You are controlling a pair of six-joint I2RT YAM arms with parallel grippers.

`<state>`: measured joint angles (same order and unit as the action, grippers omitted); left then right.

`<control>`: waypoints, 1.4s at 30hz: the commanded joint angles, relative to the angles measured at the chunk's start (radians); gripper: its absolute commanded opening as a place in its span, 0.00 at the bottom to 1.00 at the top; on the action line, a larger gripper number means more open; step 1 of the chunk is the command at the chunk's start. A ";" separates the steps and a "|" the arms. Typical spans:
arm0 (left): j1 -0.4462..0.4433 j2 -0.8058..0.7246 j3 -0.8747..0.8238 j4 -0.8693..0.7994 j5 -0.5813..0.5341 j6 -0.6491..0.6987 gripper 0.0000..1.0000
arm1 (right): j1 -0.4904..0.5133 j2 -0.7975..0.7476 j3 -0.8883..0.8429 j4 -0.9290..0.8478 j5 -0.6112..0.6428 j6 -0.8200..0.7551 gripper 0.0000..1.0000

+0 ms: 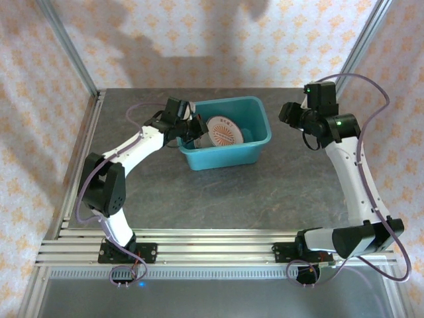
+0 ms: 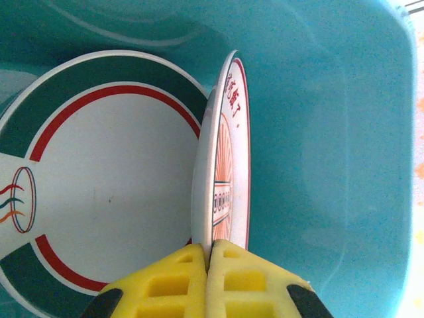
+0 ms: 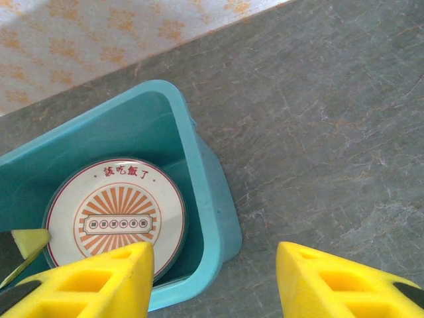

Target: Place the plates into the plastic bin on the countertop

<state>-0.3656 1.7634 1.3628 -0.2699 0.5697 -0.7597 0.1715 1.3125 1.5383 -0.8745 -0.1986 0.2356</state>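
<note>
Yellow left jaws clamp sunburst plate (image 2: 233, 152), on edge in teal bin (image 2: 331, 132); right jaws open, empty.

A teal plastic bin (image 1: 222, 158) sits toward the back middle of the dark speckled worktop (image 1: 218, 199), set slightly askew to the aluminium rails (image 1: 212, 246) at the near edge. Inside it a plate (image 1: 226, 132) with an orange sunburst face stands tilted. The left arm (image 1: 136, 147) stretches from its base at the near left to the bin's left end, where the left jaws reach over the rim to the plate's left edge. The right arm (image 1: 348, 159) rises along the right side, and the right jaws hang above bare worktop, apart from the bin's right end.
</note>
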 commanded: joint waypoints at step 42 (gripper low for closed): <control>0.290 -0.522 -1.152 1.196 -1.010 0.785 1.00 | -0.088 0.217 -1.146 1.719 0.493 -0.250 0.99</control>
<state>-0.1158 1.1553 0.1673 0.5205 -0.5377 -0.0029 0.0933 1.5318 0.3794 0.6792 0.2173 -0.0360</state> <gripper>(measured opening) 0.991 0.994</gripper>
